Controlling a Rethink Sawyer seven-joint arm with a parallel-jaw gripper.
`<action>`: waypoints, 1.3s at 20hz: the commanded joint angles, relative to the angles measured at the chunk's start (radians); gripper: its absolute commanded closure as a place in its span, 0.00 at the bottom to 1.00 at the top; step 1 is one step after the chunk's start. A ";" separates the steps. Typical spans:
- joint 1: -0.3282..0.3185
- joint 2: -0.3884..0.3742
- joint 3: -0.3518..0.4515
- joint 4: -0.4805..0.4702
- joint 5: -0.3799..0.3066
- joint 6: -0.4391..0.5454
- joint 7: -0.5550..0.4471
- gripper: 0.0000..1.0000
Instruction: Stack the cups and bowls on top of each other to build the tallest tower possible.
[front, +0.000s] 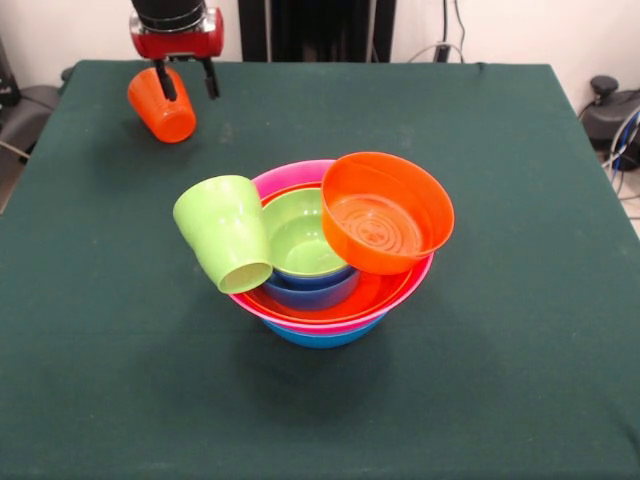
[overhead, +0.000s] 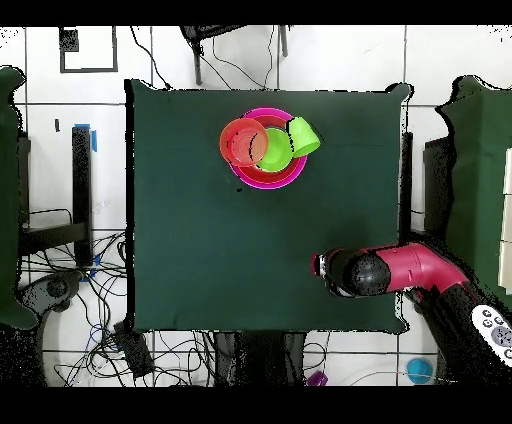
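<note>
The gripper (front: 186, 82) hangs well away from the tower (front: 330, 300), its fingers clamped on the rim of the orange cup (front: 163, 106), which dangles tilted above the table (front: 500, 350). The green cup (front: 226, 234) leans against the tower's side, and an orange bowl (front: 386, 212) sits tipped on its rim. The step appears to be fetching the orange cup; next it likely must be carried over the tower and lowered upright.

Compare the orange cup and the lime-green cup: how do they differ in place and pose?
The orange cup hangs tilted in the gripper at the table's far corner; the lime-green cup leans on the bowl pile's rim, free of the gripper. The orange cup's mouth points toward the table's far edge; the green cup's opening faces away from the camera. Both are small tumblers.
</note>
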 joint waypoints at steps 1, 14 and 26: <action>0.041 0.044 -0.018 -0.087 -0.106 0.014 -0.273 0.00; 0.009 0.045 0.002 -0.086 -0.098 0.037 -0.326 0.00; 0.008 0.061 -0.004 -0.100 -0.105 0.032 -0.324 0.00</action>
